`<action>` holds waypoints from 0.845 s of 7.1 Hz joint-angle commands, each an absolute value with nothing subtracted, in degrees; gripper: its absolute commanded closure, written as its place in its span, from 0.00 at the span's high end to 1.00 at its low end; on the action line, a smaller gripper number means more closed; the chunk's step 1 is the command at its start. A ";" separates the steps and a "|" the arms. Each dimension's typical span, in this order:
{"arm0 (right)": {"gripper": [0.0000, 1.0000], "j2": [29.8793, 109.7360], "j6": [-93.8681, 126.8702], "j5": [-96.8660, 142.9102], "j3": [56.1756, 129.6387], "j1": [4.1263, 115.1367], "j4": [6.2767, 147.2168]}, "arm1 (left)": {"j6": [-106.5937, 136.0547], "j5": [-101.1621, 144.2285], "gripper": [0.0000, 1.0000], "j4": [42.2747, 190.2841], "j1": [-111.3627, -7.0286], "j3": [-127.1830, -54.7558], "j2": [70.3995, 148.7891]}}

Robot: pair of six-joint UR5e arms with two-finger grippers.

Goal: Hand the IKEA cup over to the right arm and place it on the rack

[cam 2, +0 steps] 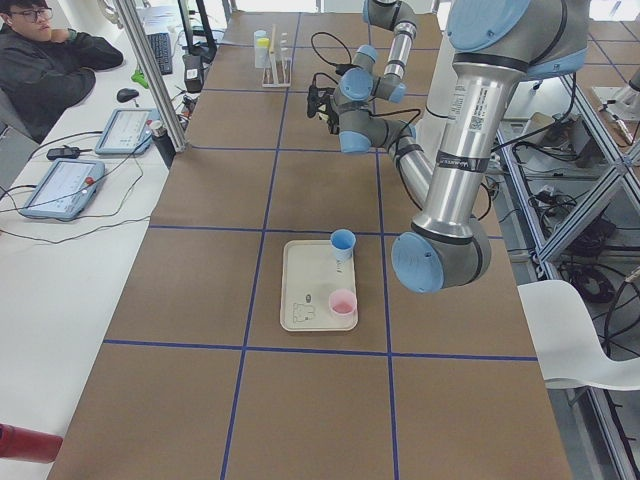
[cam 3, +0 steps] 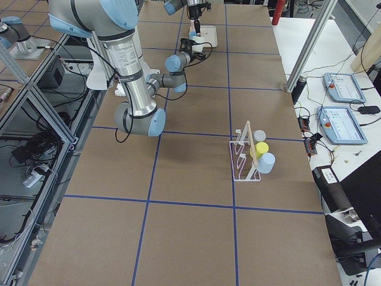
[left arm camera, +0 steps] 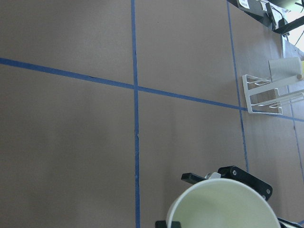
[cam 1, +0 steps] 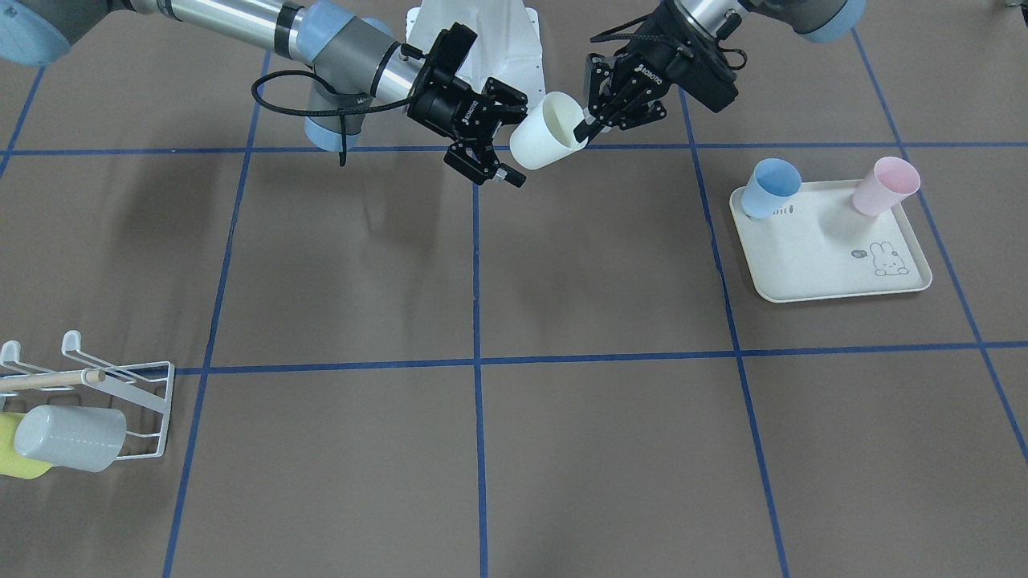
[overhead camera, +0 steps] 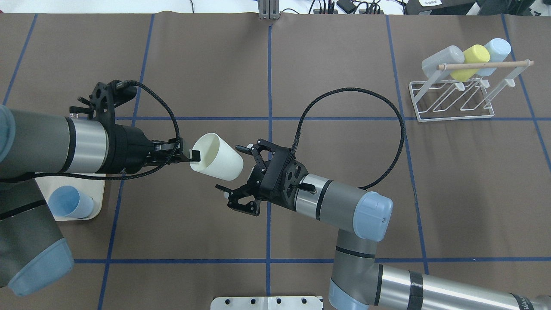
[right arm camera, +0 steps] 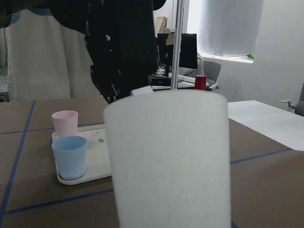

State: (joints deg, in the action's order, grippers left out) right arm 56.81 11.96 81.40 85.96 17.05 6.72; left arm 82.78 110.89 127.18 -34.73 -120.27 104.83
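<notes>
Fingers of the left gripper (cam 1: pixel 586 127) pinch the rim of the IKEA cup (cam 1: pixel 546 132) in the front-facing view, one inside the mouth and one outside. We see the cream cup held on its side in the air over the table (cam 1: pixel 602 265), near the robot's base. The right gripper (cam 1: pixel 520 140) stands at the cup's closed end with its fingers spread wide, one on either side of the base; we cannot tell whether either touches. The rack (cam 1: pixel 152 401) sits at the lower left edge, well apart from the cup, with a grey cup (cam 1: pixel 72 437) and a yellow cup (cam 1: pixel 16 459) on its prongs. A cream rabbit-print tray (cam 1: pixel 827 277) carries a blue cup (cam 1: pixel 769 187) and a pink cup (cam 1: pixel 886 185). From overhead we find the same grip: the left gripper (overhead camera: pixel 193 156) clamped on the rim, the right gripper (overhead camera: pixel 231 170) splayed around the base, and the rack (overhead camera: pixel 452 113) far to the right under its wooden rod (overhead camera: pixel 484 65), bearing three cups. In the left side view a person (cam 2: pixel 50 60) sits at a desk beside the table. In the right side view the grippers are too small for us to judge. The left wrist camera shows the cup's open mouth at the bottom edge, with the rack at right. The right wrist camera shows the cup's blurred wall filling the centre, with the tray behind it.
</notes>
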 commanded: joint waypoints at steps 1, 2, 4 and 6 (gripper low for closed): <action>0.98 56.86 11.26 81.39 85.96 17.31 6.77 | 82.71 110.83 0.00 127.18 -34.37 -120.23 104.77; 0.98 56.87 10.64 81.39 85.96 17.58 6.77 | 82.71 110.83 0.00 127.18 -34.28 -119.97 104.85; 0.99 56.86 10.02 81.30 85.96 17.58 6.86 | 82.71 110.83 0.00 127.18 -34.19 -119.45 104.85; 0.99 56.95 10.02 81.30 85.96 17.14 6.77 | 82.71 110.83 0.00 127.18 -34.19 -119.36 104.85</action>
State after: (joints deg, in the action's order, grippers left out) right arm 56.91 10.04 81.30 85.92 17.37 6.83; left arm 82.70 110.83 127.18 -34.20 -119.42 104.85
